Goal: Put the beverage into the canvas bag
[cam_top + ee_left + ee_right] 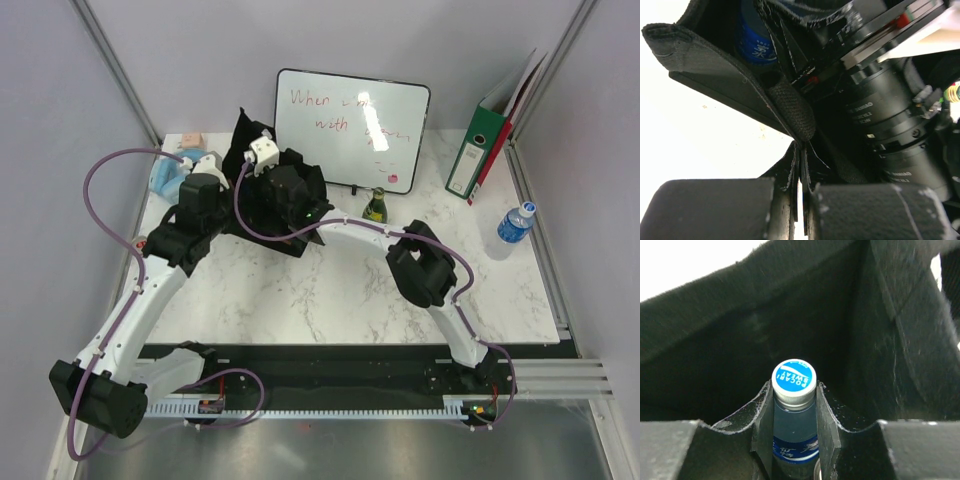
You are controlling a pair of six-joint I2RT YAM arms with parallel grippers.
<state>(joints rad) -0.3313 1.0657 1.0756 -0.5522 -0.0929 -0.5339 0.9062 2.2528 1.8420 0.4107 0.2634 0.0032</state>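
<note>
One black canvas bag [715, 340], your right hand [795, 412] gripping one blue-capped clear beverage bottle [794, 380] inside it, second blue-capped bottle [515, 222] well apart, left hand [801, 165] pinched shut on bag fabric.

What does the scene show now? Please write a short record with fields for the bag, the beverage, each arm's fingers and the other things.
canvas bag: black, back of the table, left of centre
beverage: blue-capped Pocari Sweat bottle, inside the bag, fabric walls all around it
left fingers: shut on the bag's fabric edge
right fingers: closed on the bottle below its cap
other things: whiteboard, green binder, second water bottle, small green bottle
task state: bottle in the bag, not yet released
</note>
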